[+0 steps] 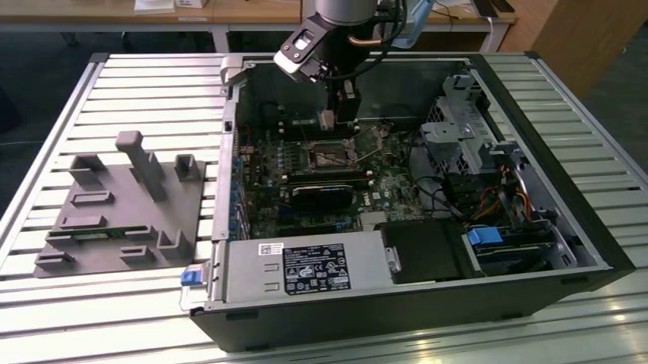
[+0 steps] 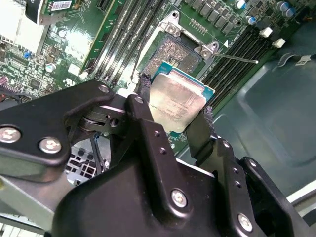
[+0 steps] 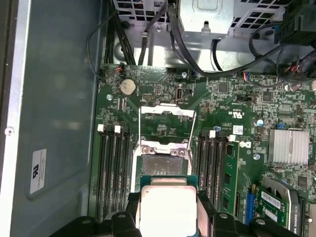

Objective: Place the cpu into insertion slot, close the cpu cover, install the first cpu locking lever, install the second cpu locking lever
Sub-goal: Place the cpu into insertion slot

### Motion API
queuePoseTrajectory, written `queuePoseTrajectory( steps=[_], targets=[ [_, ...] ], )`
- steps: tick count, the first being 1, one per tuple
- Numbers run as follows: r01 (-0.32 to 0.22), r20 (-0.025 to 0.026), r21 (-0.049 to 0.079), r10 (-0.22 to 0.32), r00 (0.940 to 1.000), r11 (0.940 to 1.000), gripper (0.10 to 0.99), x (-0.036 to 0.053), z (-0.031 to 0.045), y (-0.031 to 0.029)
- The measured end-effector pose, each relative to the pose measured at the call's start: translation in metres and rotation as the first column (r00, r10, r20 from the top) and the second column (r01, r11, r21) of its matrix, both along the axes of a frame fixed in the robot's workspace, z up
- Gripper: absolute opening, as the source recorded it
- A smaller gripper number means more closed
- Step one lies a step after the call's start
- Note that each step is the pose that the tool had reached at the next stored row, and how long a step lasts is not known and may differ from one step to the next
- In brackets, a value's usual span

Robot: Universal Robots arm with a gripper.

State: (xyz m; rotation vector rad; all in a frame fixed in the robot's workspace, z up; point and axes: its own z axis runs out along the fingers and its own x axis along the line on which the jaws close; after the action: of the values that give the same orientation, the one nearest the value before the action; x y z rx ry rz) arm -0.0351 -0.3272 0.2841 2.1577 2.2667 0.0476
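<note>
My gripper (image 2: pixel 175 101) is shut on the cpu (image 2: pixel 177 98), a flat square chip with a dull silvery top and a teal edge, gripped by two opposite sides. In the first wrist view the cpu (image 3: pixel 165 210) hangs just short of the insertion slot (image 3: pixel 163 165), a dark square socket on the green board. The cpu cover (image 3: pixel 168 109) is swung open beyond the slot, with thin wire levers (image 3: pixel 194 129) raised beside it. In the exterior view the gripper (image 1: pixel 332 115) is inside the open computer case, above the insertion slot (image 1: pixel 332 155).
Memory slots (image 3: pixel 111 173) flank the socket on both sides. A drive cage (image 1: pixel 456 129) with cables fills the case on the exterior view's right, and a labelled power box (image 1: pixel 303 265) sits at the front. A grey fixture block (image 1: pixel 121 205) lies on the slatted table.
</note>
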Motion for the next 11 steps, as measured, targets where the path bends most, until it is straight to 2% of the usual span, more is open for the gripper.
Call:
queuePoseTrajectory(
  steps=[5, 11],
  targets=[
    [0.000, -0.0004, -0.015, 0.000, 1.0000, 0.9999, 0.537, 0.0001, -0.0033, 0.0000],
    [0.002, -0.0002, -0.016, -0.002, 1.0000, 0.9999, 0.537, 0.0001, -0.0066, 0.0000]
  ],
)
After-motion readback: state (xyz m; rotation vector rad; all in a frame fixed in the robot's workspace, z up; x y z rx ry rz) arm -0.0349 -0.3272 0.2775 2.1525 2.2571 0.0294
